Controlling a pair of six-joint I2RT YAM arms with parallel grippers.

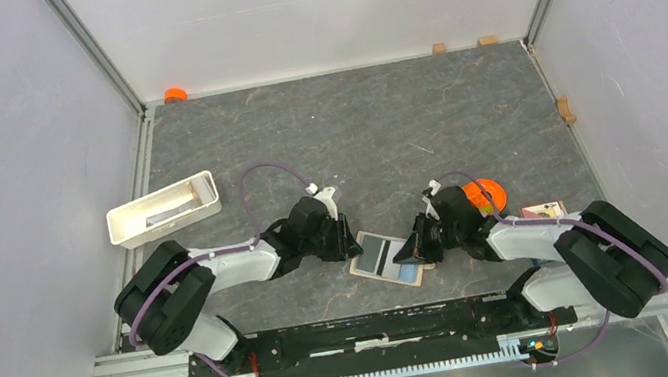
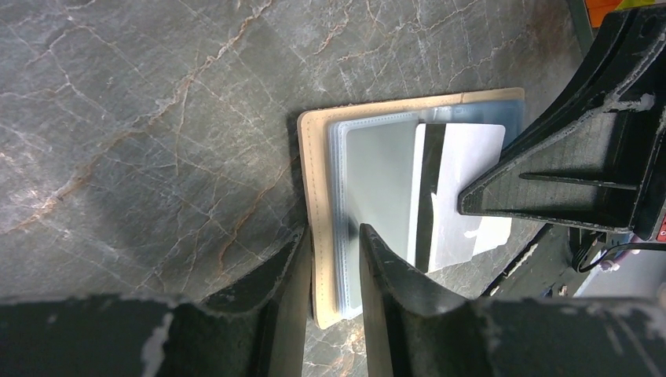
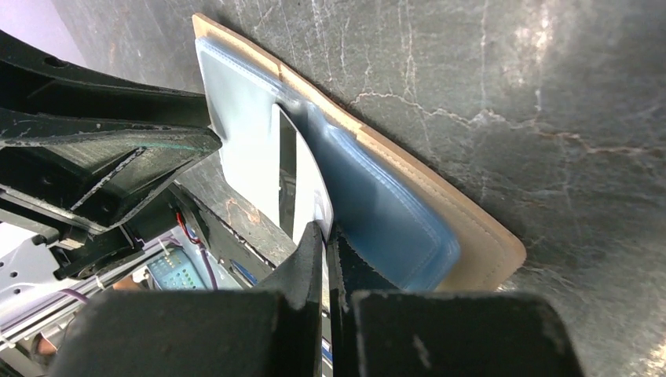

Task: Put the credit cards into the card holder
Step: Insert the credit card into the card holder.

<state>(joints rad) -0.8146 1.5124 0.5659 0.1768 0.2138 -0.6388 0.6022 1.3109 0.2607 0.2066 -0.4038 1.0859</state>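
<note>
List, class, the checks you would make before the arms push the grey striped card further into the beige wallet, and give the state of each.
1. Beige-tan folding card holder lies open on the dark stone table: ok.
2. Left gripper straddles the holder's near edge and its clear pockets: ok; whether it pinches them firmly, cannot tell.
3. Right gripper shut on the grey card with the dark stripe: ok.
4. Card's leading edge inside a clear blue-grey pocket: cannot tell.
5. Card fully seated: not ok, much of it shows outside the pockets.
6. Pale card with reddish print waits on the table beside the right arm: ok.
</note>
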